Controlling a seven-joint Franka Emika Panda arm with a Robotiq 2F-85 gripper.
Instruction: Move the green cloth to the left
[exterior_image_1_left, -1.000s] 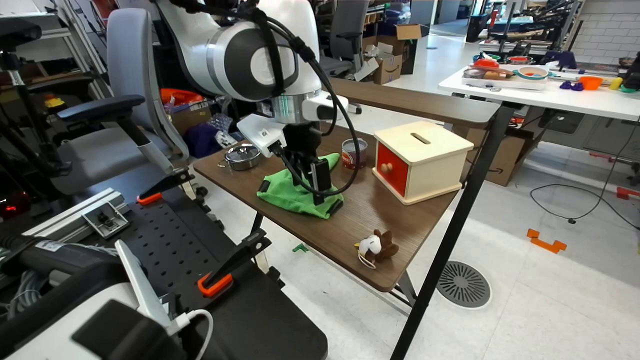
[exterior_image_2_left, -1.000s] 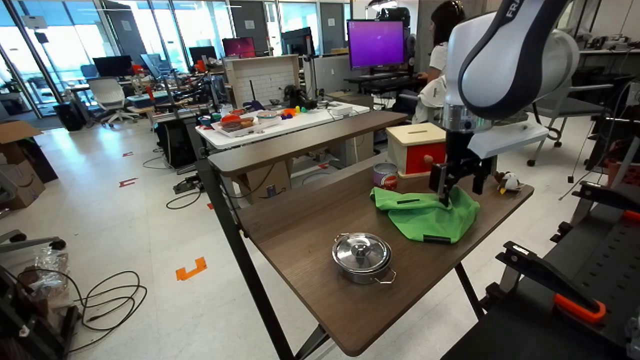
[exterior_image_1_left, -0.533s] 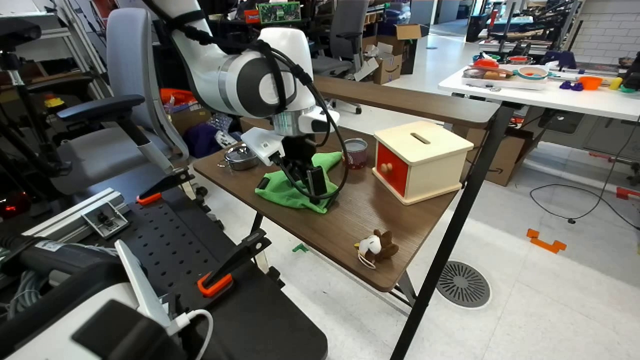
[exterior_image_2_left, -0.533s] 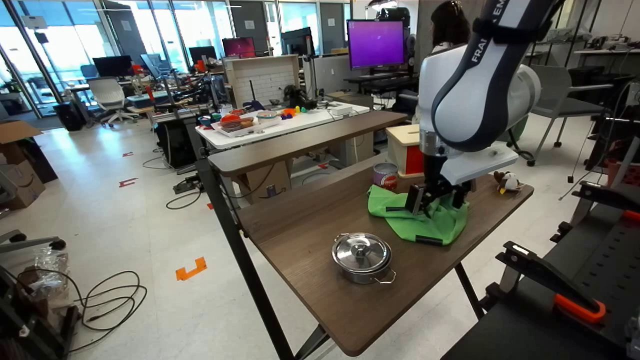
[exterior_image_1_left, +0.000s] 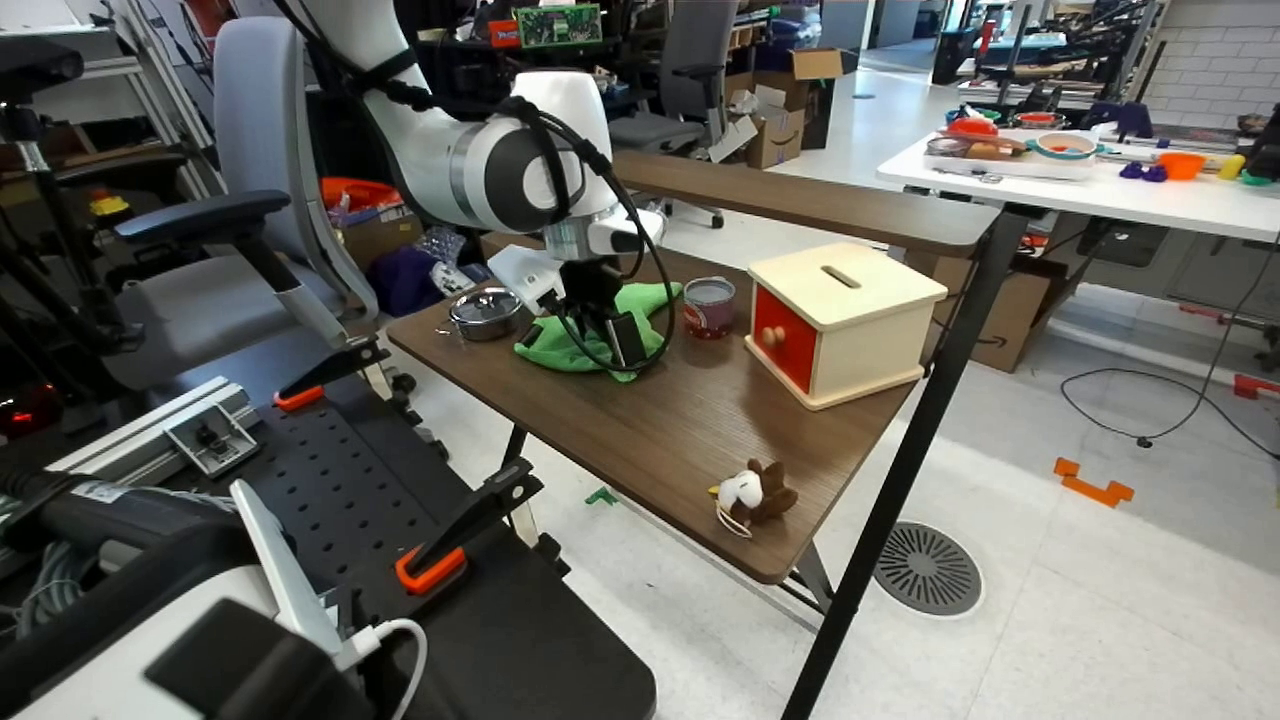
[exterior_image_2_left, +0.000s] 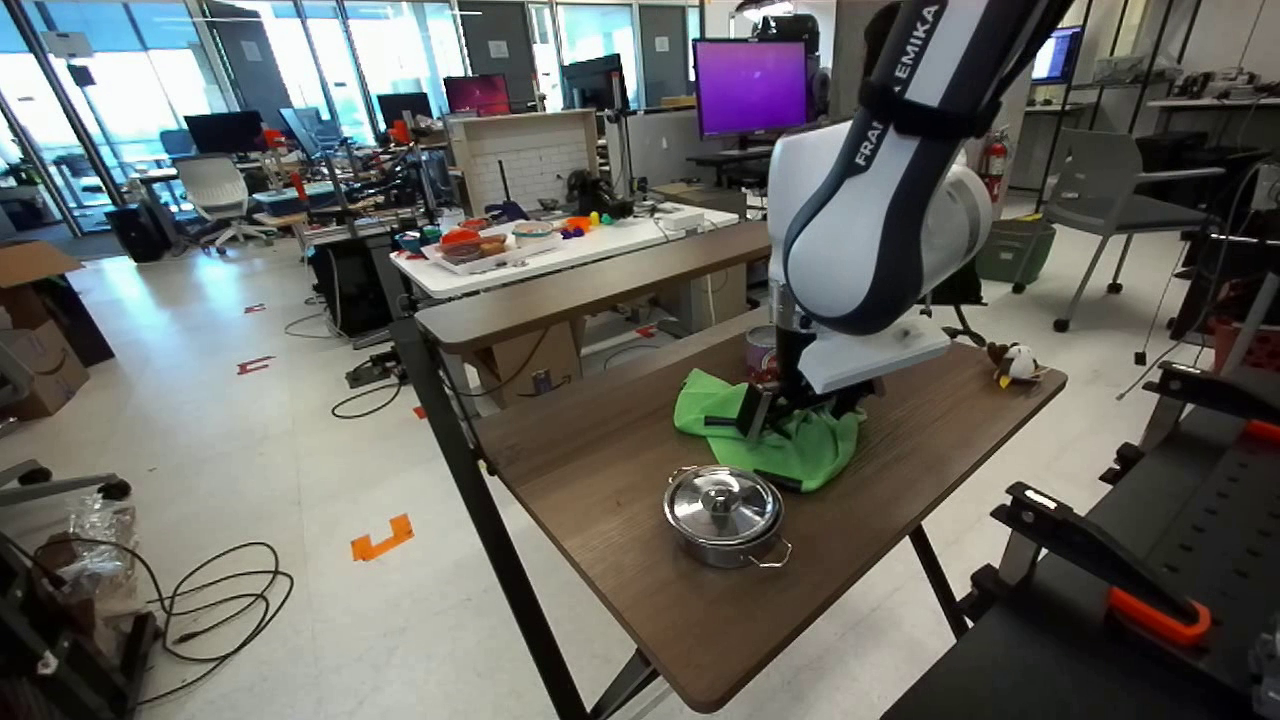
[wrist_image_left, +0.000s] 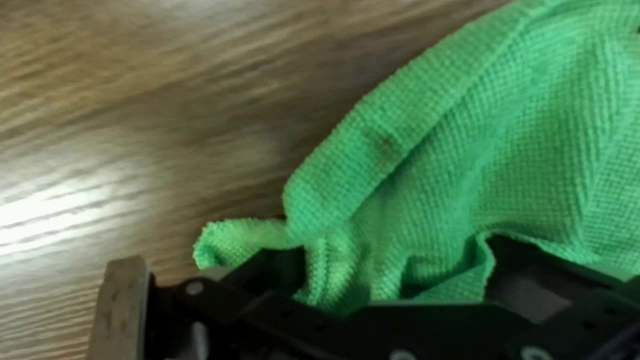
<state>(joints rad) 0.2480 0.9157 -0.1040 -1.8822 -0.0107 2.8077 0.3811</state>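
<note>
Found the green cloth lying crumpled on the desk, just beside the lidded metal pot, between the long edge by the black bench and the long edge under the raised shelf, nearer the pot-end short edge than the opposite one. Cannot tell whether touching the pot. Observed folds lying loose between the open fingers, with the tips hidden in the fabric.

Noted the arm entering at the top of both exterior views, sloping down, then bent at the wrist to aim the fingers downward onto the cloth.

Recorded the long axis of the cloth as running roughly across the desk, from the bench-side edge toward the shelf-side edge. Noted the narrower end as pointing to the shelf side, just beside the upright tin can, and black strips on the fabric.

Located the wooden box, with red drawer front, by the opposite short edge on the shelf side. Located the bird plush close to the corner between that short edge and the bench-side long edge, well apart from the cloth.
</note>
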